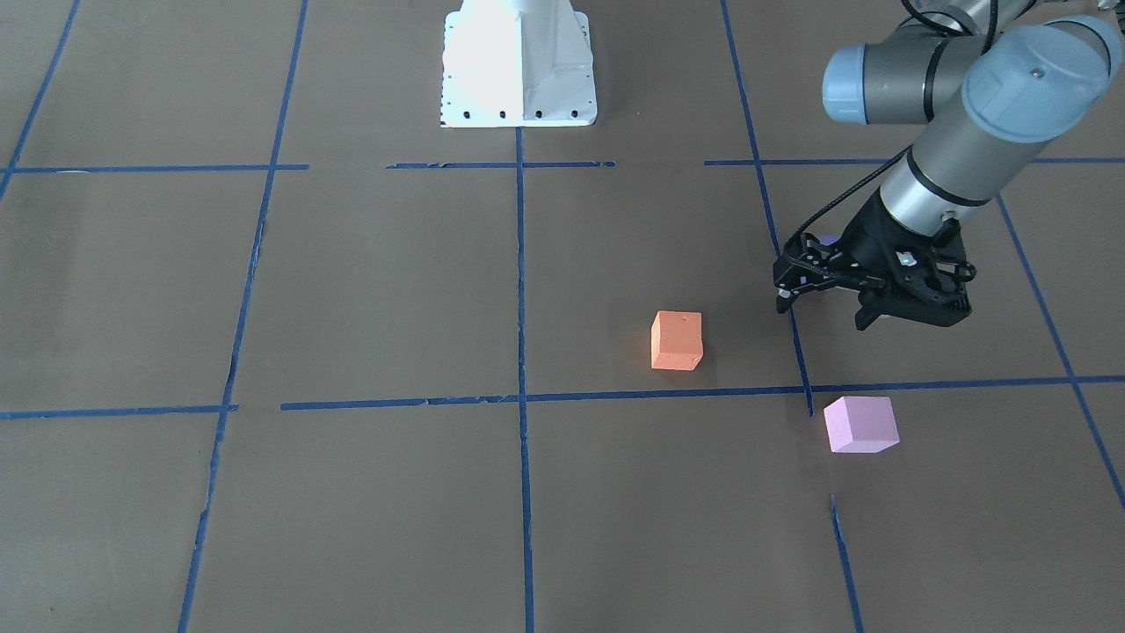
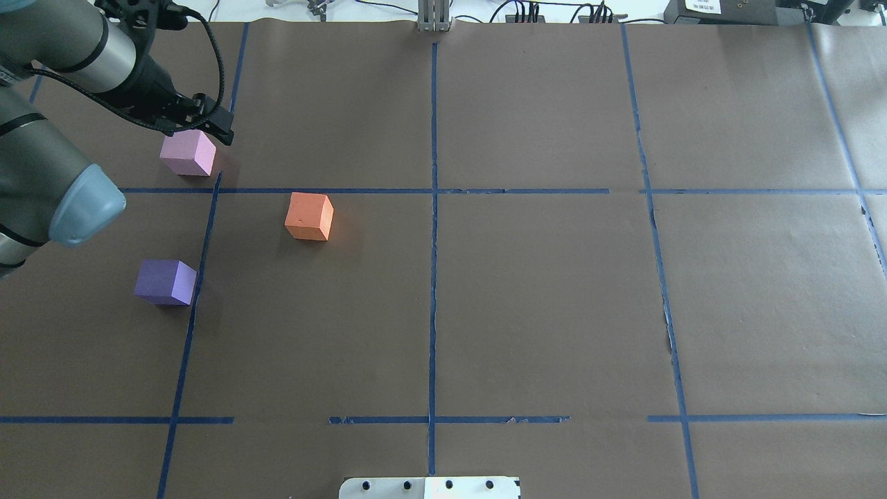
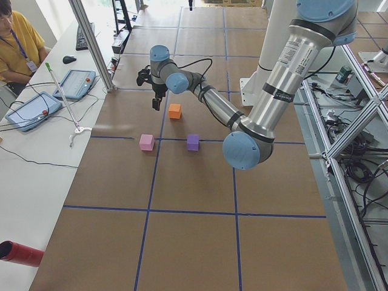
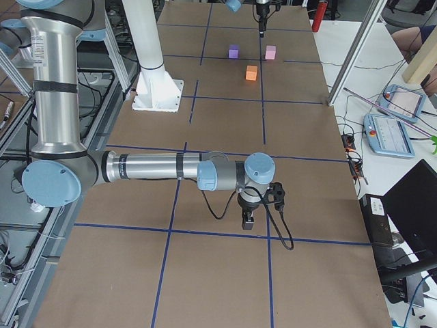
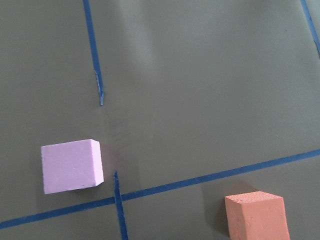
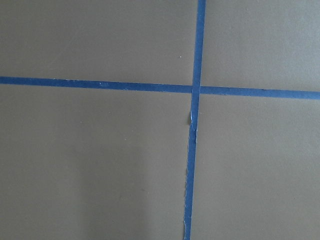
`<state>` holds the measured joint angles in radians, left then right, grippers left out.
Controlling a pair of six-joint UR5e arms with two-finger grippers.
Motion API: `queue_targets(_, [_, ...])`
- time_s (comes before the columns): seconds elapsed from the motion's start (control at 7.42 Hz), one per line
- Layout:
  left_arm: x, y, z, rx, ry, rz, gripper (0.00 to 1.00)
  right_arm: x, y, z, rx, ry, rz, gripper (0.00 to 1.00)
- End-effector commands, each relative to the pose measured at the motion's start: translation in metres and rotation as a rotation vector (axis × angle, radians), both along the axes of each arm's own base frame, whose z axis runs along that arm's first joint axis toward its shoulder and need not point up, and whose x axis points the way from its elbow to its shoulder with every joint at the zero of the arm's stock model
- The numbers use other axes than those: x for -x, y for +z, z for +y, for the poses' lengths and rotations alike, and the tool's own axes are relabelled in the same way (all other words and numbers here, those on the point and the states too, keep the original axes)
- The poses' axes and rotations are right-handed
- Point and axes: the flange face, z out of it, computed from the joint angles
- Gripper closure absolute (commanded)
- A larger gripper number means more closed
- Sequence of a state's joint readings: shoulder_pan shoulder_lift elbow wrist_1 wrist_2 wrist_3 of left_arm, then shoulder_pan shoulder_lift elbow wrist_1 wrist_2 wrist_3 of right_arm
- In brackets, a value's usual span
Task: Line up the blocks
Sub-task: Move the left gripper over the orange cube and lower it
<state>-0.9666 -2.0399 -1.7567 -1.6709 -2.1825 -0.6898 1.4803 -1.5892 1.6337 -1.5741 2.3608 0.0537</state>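
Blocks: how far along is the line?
Done: nothing. The pink block, orange block and purple block lie apart in a triangle. In hand: nothing; the left gripper hovers open near them, the right gripper far off. Left: bring them into one row.

Brown paper covers the table (image 2: 554,312), and blue tape lines (image 2: 434,277) divide it into large rectangles. The light is bright and even, with soft shadows. A white desk (image 3: 36,194) runs along one long side of the table, holding two handheld screens (image 3: 76,83) and a keyboard (image 3: 82,36). A person in yellow (image 3: 15,45) sits there. Aluminium framing (image 3: 357,130) and cables line the table's opposite side.
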Motion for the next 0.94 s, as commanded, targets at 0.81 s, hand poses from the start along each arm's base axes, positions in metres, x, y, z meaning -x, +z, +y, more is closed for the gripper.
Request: queue_targets(0.81, [-0.166, 0.001, 0.024, 0.137, 0.079, -0.061, 0.0, 0.0, 0.0, 0.0, 0.0, 0.0, 0.0, 0.0])
